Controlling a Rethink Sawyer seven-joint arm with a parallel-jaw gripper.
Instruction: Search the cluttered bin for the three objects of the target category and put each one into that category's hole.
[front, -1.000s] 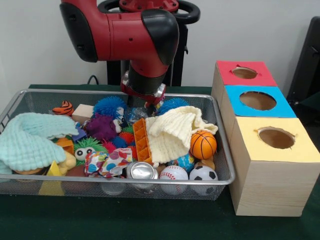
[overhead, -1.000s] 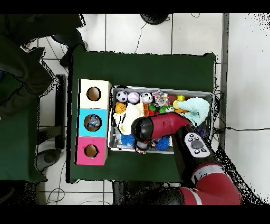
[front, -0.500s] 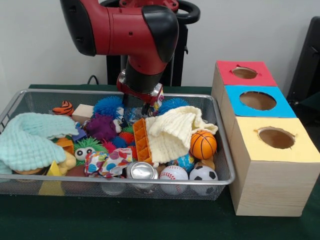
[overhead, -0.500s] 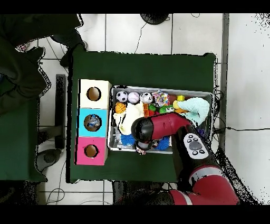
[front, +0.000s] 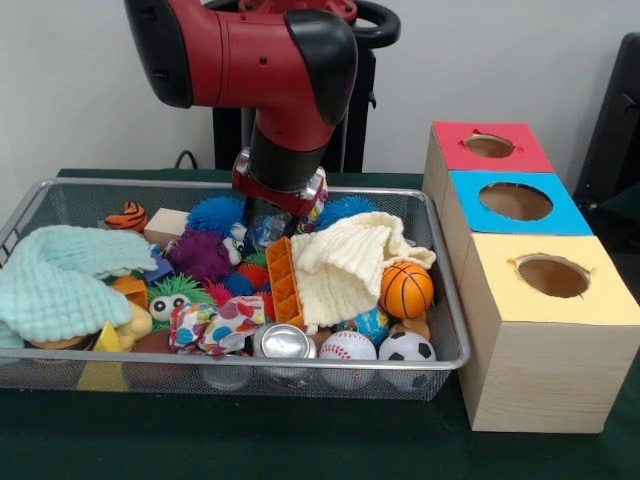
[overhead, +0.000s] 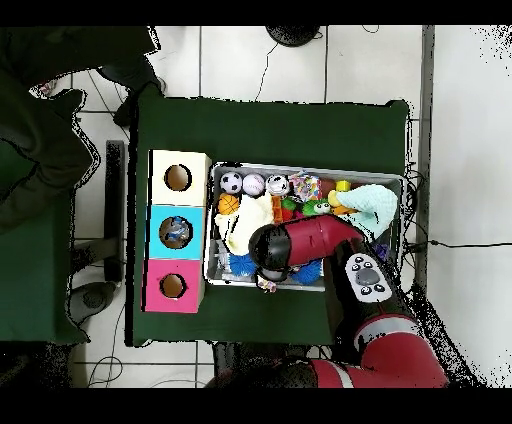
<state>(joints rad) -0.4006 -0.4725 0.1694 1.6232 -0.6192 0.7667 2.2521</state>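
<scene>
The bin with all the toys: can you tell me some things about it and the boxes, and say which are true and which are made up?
1. The basketball lies next to the cream cloth. True.
2. The soccer ball sits at the far end of the wire bin, by the robot. False: it is at the near edge, beside the baseball.
3. The yellow box is the one nearest the camera in the front view. True.
4. The blue box has no hole. False: it has a round hole on top.
5. The light green cloth covers the silver can. False: the can lies uncovered.
</scene>
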